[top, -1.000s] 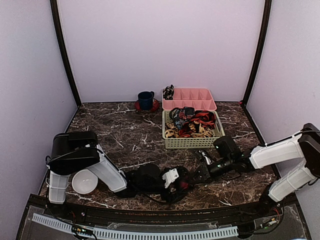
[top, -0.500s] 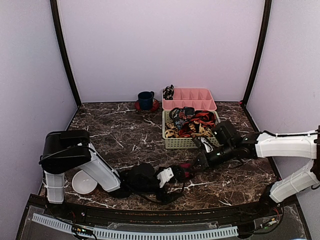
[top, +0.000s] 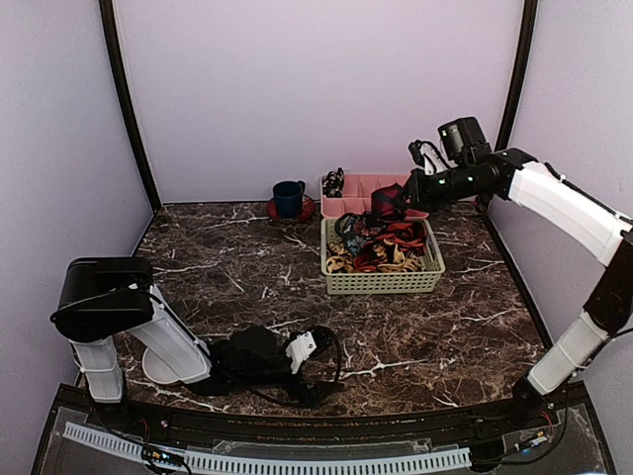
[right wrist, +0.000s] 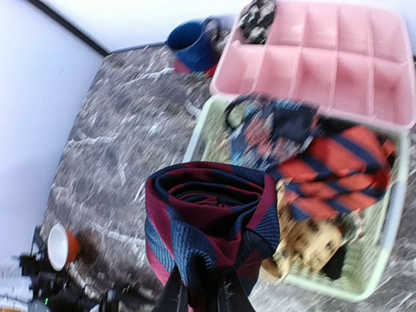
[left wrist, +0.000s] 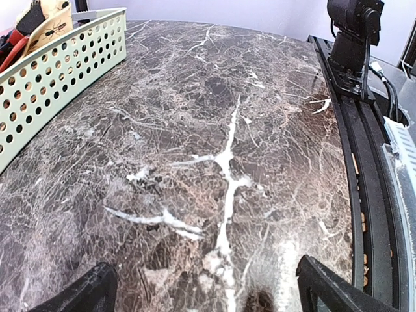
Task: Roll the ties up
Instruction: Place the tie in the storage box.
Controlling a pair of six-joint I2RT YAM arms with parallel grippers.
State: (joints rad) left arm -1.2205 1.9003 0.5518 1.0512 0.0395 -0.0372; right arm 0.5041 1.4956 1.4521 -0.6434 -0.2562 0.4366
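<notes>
My right gripper (top: 399,201) is raised high at the back, above the pink tray, shut on a rolled tie (right wrist: 211,227) of dark blue with maroon stripes, also seen in the top view (top: 388,202). Its fingertips (right wrist: 174,294) pinch the coil's lower edge. Loose ties, red-and-black (right wrist: 331,172) and tan ant-print (right wrist: 312,244), fill the green basket (top: 381,281). A small dark coil (top: 334,182) sits in the pink tray's left corner. My left gripper (top: 315,358) lies low on the table near the front edge, open and empty, its fingertips (left wrist: 91,296) wide apart.
The pink compartment tray (top: 376,194) stands behind the basket. A blue mug (top: 289,197) on a red saucer sits left of it. A white bowl (top: 158,364) lies at the front left by my left arm. Purple walls enclose the dark marble table (top: 237,267).
My right gripper has lifted the rolled tie from the table's front and carried it up and back over the pink tray. My left arm has drawn back to the left.
</notes>
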